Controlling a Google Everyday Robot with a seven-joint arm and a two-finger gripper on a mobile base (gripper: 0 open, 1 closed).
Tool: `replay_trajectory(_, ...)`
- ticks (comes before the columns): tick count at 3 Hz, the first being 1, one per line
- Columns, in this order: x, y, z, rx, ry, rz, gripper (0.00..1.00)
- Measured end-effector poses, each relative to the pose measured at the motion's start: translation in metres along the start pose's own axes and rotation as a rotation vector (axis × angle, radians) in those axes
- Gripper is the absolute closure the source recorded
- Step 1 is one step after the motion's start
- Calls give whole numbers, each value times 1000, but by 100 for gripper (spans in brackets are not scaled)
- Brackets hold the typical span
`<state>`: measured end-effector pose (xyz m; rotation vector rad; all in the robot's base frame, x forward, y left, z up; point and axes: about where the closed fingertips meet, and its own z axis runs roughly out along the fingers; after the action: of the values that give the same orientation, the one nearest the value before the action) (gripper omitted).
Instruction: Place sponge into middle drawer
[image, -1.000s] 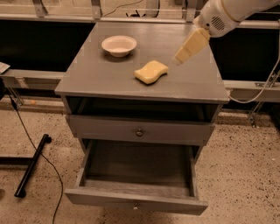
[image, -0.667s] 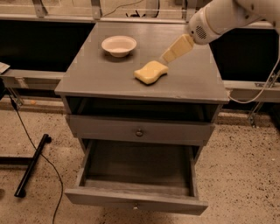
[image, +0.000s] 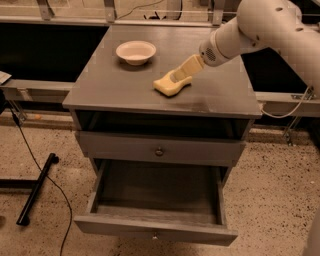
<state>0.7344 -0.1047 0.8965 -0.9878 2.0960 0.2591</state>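
Gripper (image: 178, 76) nears sponge (image: 167, 87) at 4 o'clock from bowl (image: 135, 52), clench we cannot tell; we should centre the grasp before lifting toward middle drawer (image: 150, 226) at 6 o'clock.

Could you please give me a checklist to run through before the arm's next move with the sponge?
1. Sponge lying on the cabinet top: ok.
2. Gripper down at the sponge's right end: not yet.
3. Firm hold on the sponge: cannot tell.
4. Drawer pulled open, nothing seen inside: ok.
5. Bowl apart from the sponge, to the rear left: ok.
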Motion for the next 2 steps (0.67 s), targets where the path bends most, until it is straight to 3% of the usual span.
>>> replay_trajectory(1, 3, 15, 37, -24, 7, 22, 0)
replay_trajectory(2, 3, 15, 37, -24, 7, 22, 0)
